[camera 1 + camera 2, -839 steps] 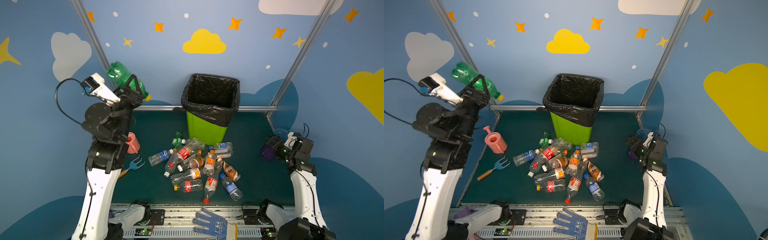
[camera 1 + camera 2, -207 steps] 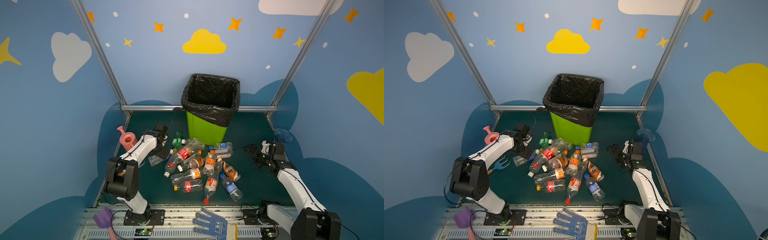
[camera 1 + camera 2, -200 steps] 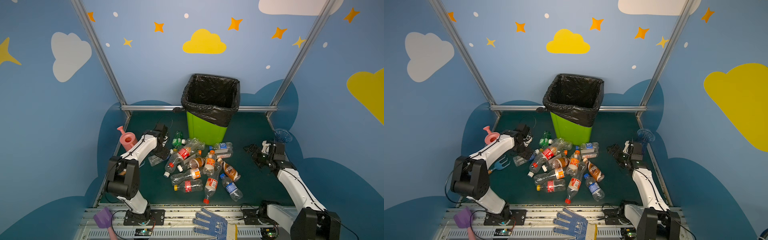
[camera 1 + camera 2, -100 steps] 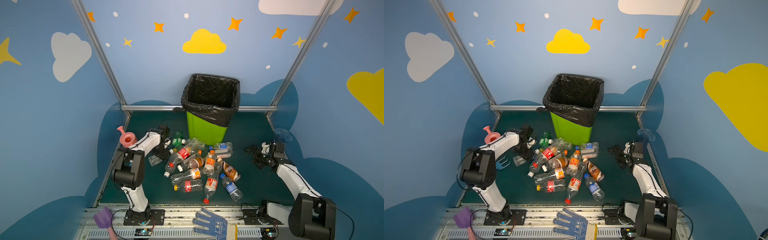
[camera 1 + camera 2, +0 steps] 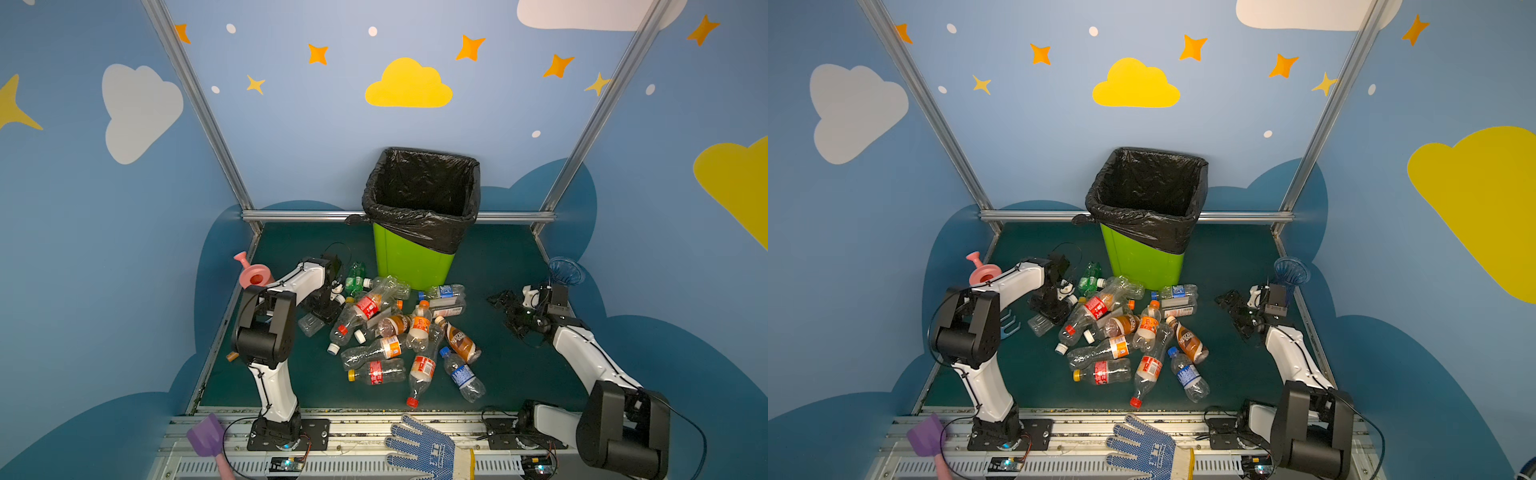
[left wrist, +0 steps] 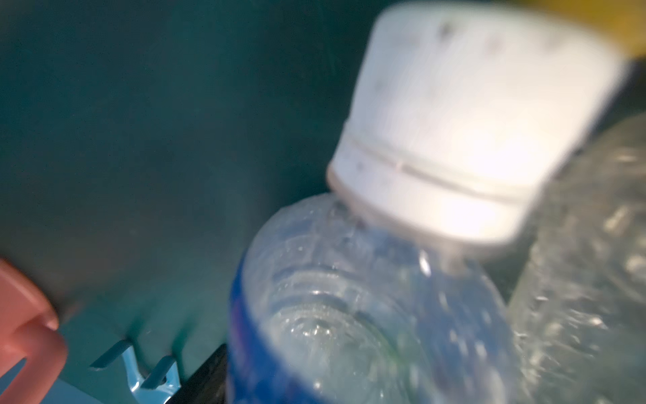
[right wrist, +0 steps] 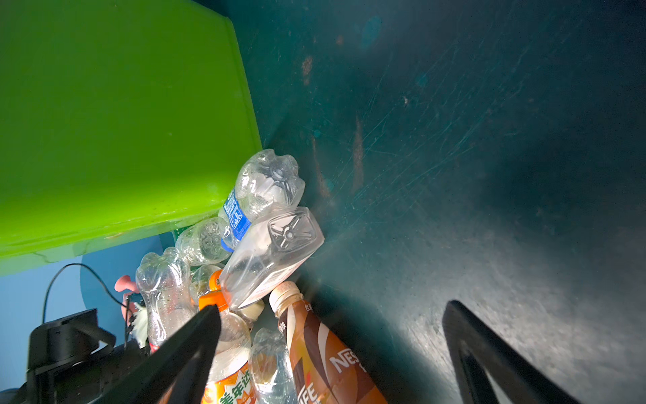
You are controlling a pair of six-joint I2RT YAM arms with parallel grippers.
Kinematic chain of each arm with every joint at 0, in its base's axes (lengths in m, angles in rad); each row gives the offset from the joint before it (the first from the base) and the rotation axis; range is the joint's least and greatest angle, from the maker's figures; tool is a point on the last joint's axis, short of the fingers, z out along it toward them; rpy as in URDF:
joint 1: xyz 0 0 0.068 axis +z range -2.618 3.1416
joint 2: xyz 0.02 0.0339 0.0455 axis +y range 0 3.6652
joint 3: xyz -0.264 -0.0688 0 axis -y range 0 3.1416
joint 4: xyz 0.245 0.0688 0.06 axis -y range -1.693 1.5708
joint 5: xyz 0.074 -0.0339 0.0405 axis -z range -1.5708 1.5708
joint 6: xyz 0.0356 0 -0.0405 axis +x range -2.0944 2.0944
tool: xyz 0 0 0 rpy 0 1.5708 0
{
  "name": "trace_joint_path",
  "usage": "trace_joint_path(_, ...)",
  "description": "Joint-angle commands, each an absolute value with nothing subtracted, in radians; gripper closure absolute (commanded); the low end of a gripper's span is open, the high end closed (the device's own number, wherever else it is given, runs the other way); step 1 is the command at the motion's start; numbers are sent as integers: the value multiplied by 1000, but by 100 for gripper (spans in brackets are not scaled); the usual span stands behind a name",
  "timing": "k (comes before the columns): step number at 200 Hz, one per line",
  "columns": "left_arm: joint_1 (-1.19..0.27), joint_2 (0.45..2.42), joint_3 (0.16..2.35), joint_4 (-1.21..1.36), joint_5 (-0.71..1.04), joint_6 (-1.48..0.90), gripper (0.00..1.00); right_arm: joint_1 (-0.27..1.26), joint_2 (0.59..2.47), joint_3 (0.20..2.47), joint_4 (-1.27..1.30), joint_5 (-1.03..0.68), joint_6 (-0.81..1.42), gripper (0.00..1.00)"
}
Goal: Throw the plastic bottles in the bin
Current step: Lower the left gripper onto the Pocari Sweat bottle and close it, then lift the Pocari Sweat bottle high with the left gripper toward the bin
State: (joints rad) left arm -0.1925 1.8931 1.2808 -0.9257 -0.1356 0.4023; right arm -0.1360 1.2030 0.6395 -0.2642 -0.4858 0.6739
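Note:
Several plastic bottles (image 5: 368, 306) lie heaped on the green table in front of the lime-green bin (image 5: 411, 262), which has a black liner. My left gripper (image 5: 324, 309) is down at the heap's left edge, over a clear bottle (image 6: 349, 314) with a blue label and a white cap (image 6: 472, 122). One black finger (image 6: 206, 377) rests beside the label; the other is hidden. The bottle's clear base (image 5: 311, 324) sticks out below the gripper. My right gripper (image 7: 332, 309) stands open low over the table, right of the heap, facing a brown Nescafe bottle (image 7: 314, 349).
A pink watering can (image 5: 254, 275) and a blue hand rake (image 5: 1009, 324) lie behind and left of the left arm. A blue ribbed vase (image 5: 565, 272) stands at the right edge. A knitted glove (image 5: 428, 451) and a purple scoop (image 5: 205, 434) lie on the front rail.
The left arm, earlier raised high with a green bottle, is now down at the heap, and its gripper has edged in around the blue-labelled bottle. The right gripper has reached toward the heap.

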Motion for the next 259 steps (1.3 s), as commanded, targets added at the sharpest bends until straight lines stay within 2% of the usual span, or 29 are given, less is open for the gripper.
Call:
trace_joint_path(1,-189,1911,1306,-966,-128,381,22,-144,1195,666,-258,-501,658,2)
trace_joint_path(19,-185,1920,1316,-975,-120,374,23,-149,1188,665,-260,-501,659,2)
trace_joint_path(53,-175,1896,1337,-980,-95,350,39,-151,1183,651,-256,-510,663,2)
trace_joint_path(74,-165,1847,1339,-977,-69,328,40,-150,1177,645,-257,-507,663,2)
trace_joint_path(102,-145,1746,1343,-965,-55,290,48,-150,1166,655,-264,-503,663,2)
trace_joint_path(132,-99,1616,1418,-976,-83,227,48,-152,1158,666,-272,-500,663,2)
trace_joint_path(163,-35,1455,1603,-940,5,158,48,-151,1154,701,-278,-501,659,2)
trace_joint_path(184,19,1322,1690,-770,79,53,48,-152,1143,706,-278,-497,659,2)
trace_joint_path(217,27,1151,1645,-289,62,-134,43,-159,1114,703,-281,-488,669,2)
trace_joint_path(238,25,1177,1665,-108,153,-280,44,-167,1087,694,-281,-481,676,2)
trace_joint_path(259,-47,1311,1728,-44,271,-373,43,-179,1061,684,-288,-476,678,2)
